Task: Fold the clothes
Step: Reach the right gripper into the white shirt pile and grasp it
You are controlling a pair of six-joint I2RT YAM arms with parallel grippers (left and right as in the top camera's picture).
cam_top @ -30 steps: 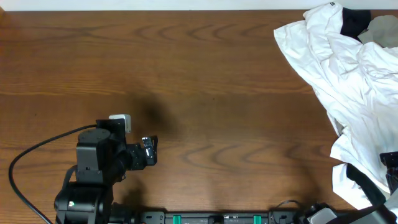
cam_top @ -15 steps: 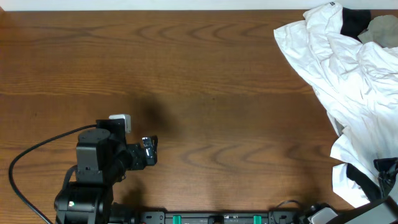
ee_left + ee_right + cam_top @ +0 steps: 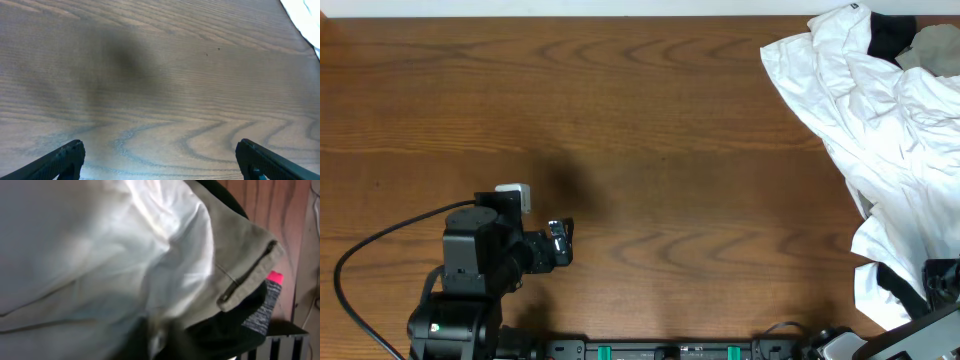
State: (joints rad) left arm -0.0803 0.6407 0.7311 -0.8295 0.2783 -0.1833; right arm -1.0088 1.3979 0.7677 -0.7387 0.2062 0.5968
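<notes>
Left gripper (image 3: 561,243) hovers at 7 o'clock, well above the table (image 3: 670,100), jaws spread wide, nothing between them. Its wrist view shows two dark fingertips (image 3: 65,159) over bare wood grain.

Right gripper (image 3: 944,280) at 4 o'clock, half cut off by the frame edge, against the lower hem of the clothes pile (image 3: 880,120). Nearly closed; still closing or not: cannot tell. Its wrist view is filled with blurred cloth, its own fingers only faintly made out.

Pile runs from 1 to 4 o'clock, crumpled, mostly white, spilling past the right edge. A dark garment (image 3: 890,35) and a grey piece (image 3: 935,45) lie at its top end, both partly buried.

Close up: white folds (image 3: 75,255), khaki fabric with a zip (image 3: 240,255), and a grey knit scrap (image 3: 267,305) with a pink patch. What each belongs to is unclear.
</notes>
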